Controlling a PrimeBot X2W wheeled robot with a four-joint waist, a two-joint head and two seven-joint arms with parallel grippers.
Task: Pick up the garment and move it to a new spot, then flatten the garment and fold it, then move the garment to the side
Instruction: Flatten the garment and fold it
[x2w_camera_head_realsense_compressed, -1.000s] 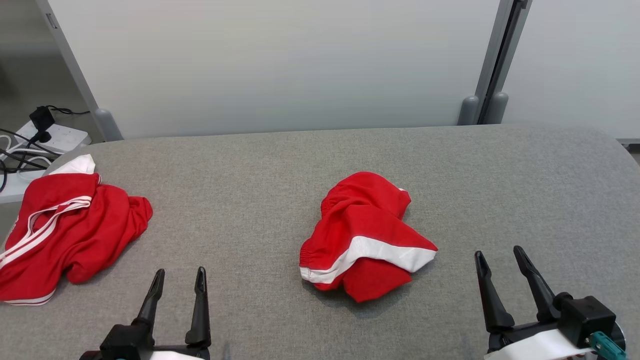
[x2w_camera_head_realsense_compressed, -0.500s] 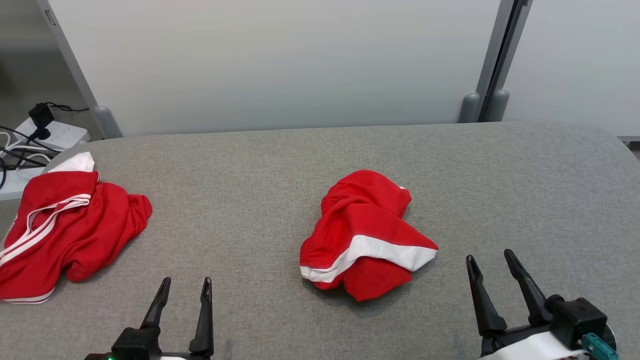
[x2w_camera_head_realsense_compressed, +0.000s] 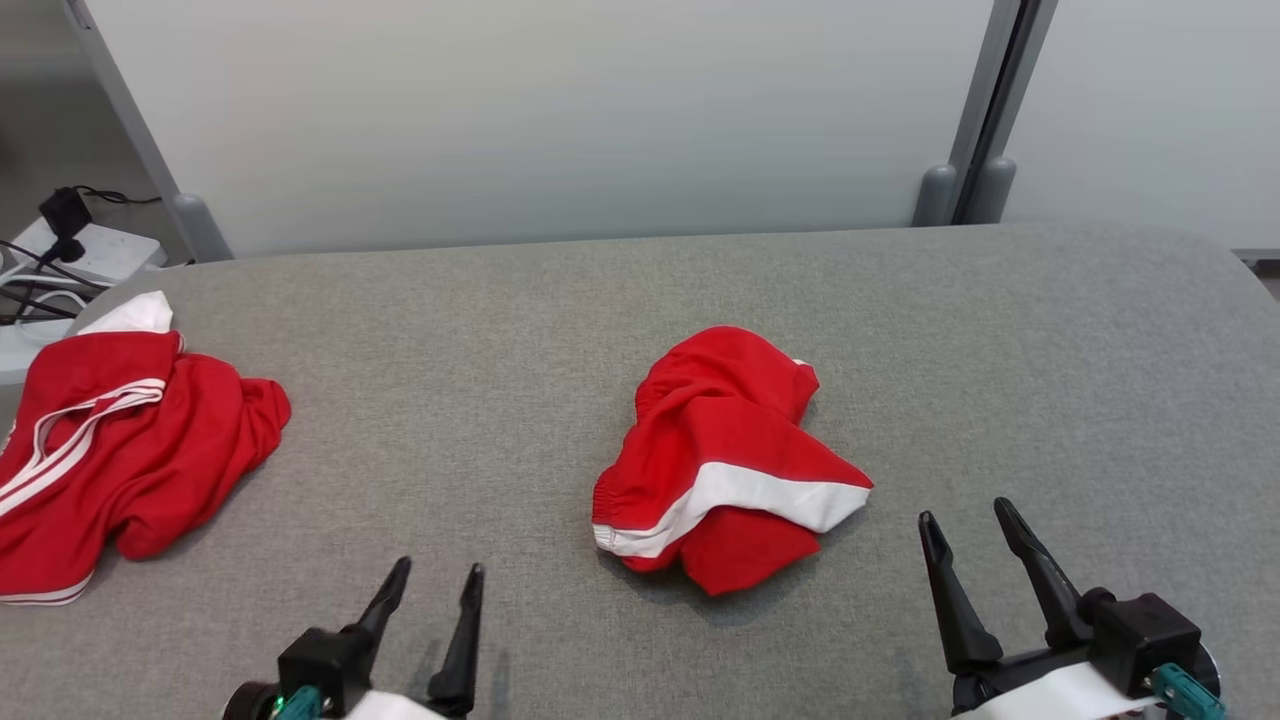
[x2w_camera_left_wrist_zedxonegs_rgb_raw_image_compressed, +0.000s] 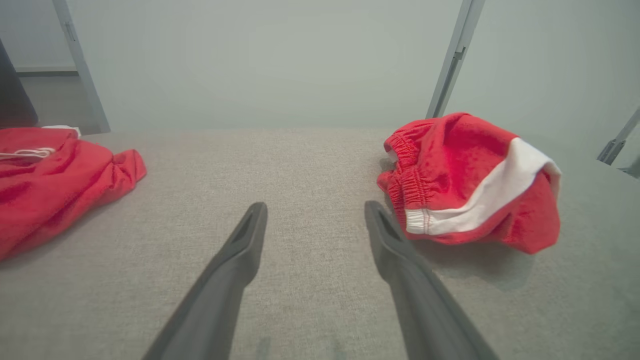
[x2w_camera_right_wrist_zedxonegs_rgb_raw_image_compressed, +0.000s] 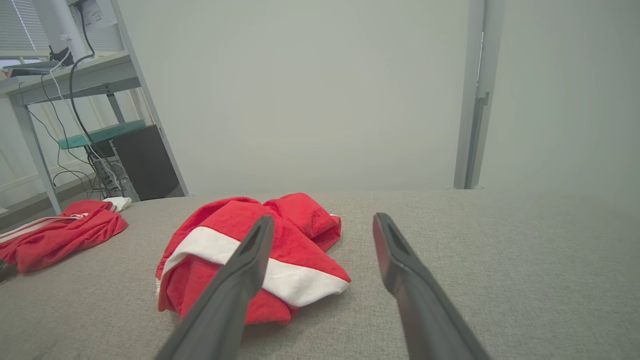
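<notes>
A crumpled red garment (x2w_camera_head_realsense_compressed: 720, 440) with a white band and an elastic waist lies in a heap at the middle of the grey padded table (x2w_camera_head_realsense_compressed: 500, 330). It also shows in the left wrist view (x2w_camera_left_wrist_zedxonegs_rgb_raw_image_compressed: 465, 175) and the right wrist view (x2w_camera_right_wrist_zedxonegs_rgb_raw_image_compressed: 210, 225). My left gripper (x2w_camera_head_realsense_compressed: 437, 568) is open near the front edge, to the left of the heap, and its right finger (x2w_camera_left_wrist_zedxonegs_rgb_raw_image_compressed: 395, 250) ends just short of the waistband. My right gripper (x2w_camera_head_realsense_compressed: 964, 511) is open at the front right, close to the white band. Both are empty.
A second red garment (x2w_camera_head_realsense_compressed: 130, 450) with white stripes lies bunched at the table's left edge. Beyond that edge sit a white power strip (x2w_camera_head_realsense_compressed: 90, 255) and cables. Pale partition panels with grey posts (x2w_camera_head_realsense_compressed: 960, 190) stand behind the table.
My left gripper has moved right, toward the garment. My right gripper has edged a little left. The head view has shifted slightly; the garments lie as before.
</notes>
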